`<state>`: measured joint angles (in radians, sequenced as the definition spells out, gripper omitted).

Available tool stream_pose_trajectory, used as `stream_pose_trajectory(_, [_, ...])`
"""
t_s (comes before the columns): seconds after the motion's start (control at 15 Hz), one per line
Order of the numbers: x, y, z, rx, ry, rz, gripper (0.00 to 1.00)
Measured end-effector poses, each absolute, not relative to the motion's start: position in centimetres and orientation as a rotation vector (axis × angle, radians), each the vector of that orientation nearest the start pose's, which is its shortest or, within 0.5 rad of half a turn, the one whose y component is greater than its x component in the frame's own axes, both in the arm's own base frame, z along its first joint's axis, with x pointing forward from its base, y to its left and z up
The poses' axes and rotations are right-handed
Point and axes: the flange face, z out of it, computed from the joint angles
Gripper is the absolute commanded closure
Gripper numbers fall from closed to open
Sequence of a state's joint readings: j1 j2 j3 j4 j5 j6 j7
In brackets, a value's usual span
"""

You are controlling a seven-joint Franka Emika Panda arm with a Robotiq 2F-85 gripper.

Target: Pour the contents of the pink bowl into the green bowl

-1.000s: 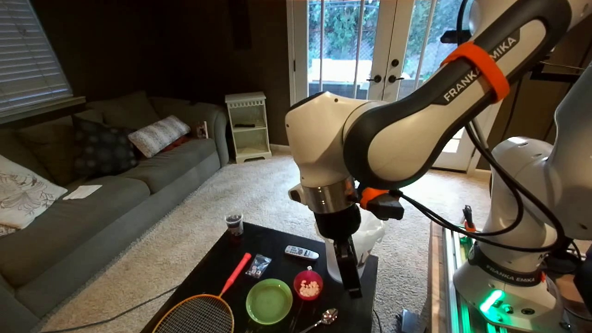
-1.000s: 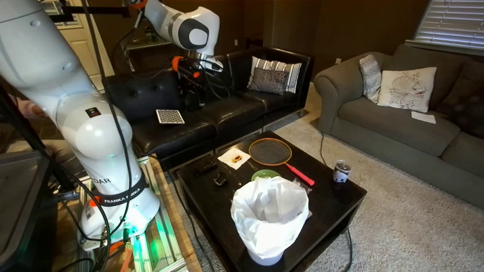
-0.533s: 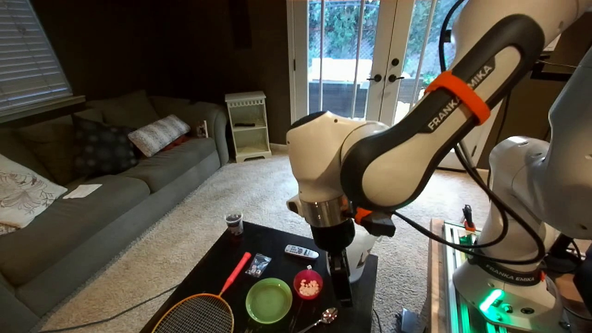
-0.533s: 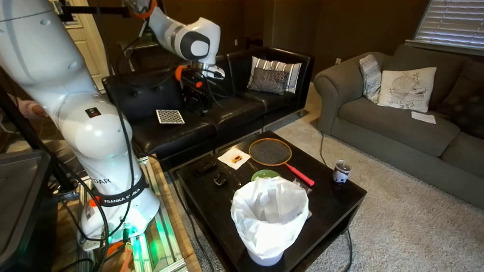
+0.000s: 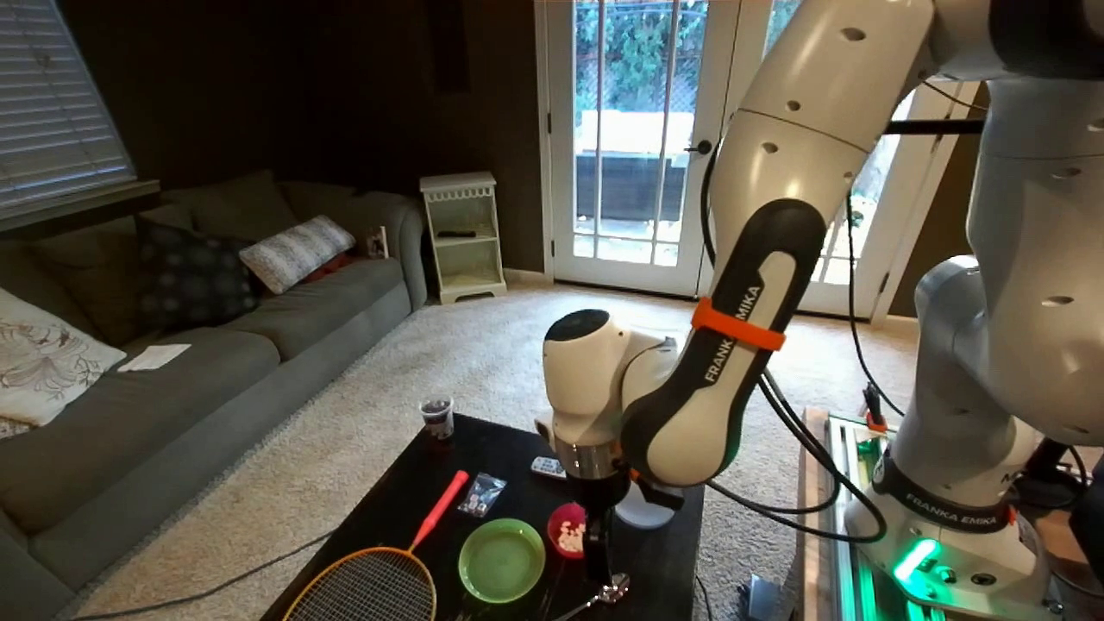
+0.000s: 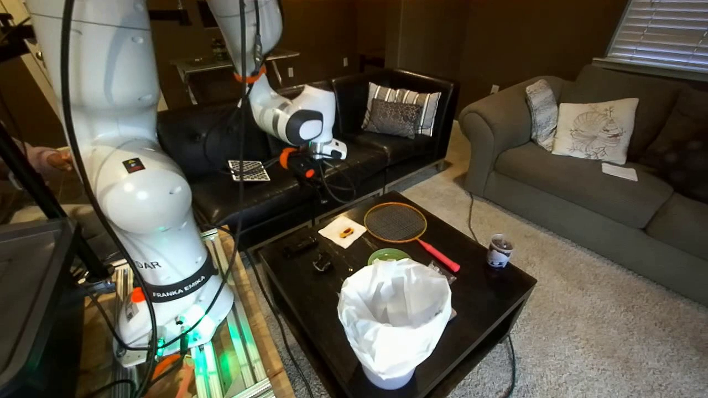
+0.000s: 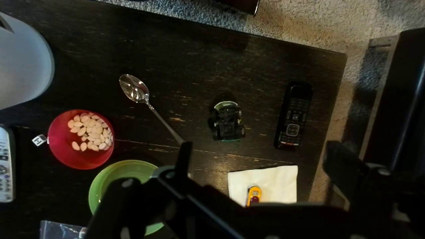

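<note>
pincer (image 7: 260, 156) spread wide, empty, presumably for grasping; pink bowl (image 7: 64, 146), upright with pale bits (image 7: 94, 131) inside, stands just beside green bowl (image 5: 502, 562), likely to shorten the pour.

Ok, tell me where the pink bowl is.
In the wrist view, the pink bowl is on the left side, between the white bin at upper left and the green bowl at lower right.

Strong daylight comes through the French doors (image 5: 638, 155). In the wrist view, the end effector (image 7: 259, 146) is dark and blurred; glare lies on the desk (image 7: 212, 171), inside its edges.
</note>
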<state>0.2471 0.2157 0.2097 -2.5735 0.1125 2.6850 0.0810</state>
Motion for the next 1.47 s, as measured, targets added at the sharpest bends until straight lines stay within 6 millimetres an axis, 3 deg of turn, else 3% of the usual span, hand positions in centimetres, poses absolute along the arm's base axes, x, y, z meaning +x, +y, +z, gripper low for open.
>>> stream_pose_trajectory(0.13, [39.4, 18.8, 16.5, -3.050, -0.390, 0.201, 0.00])
stream_pose_trajectory(0.47, [39.7, 18.8, 16.3, -3.045, -0.362, 0.207, 0.00])
stream_pose_trajectory(0.6, [39.7, 18.2, 15.2, -3.033, -0.301, 0.231, 0.00])
stream_pose_trajectory(0.93, [40.8, 16.3, 9.8, -3.009, -0.167, 0.203, 0.00])
stream_pose_trajectory(1.33, [45.2, 12.5, 3.5, -3.019, 0.025, 0.124, 0.00])
stream_pose_trajectory(1.47, [46.3, 12.2, 2.2, -3.012, 0.013, 0.135, 0.00])
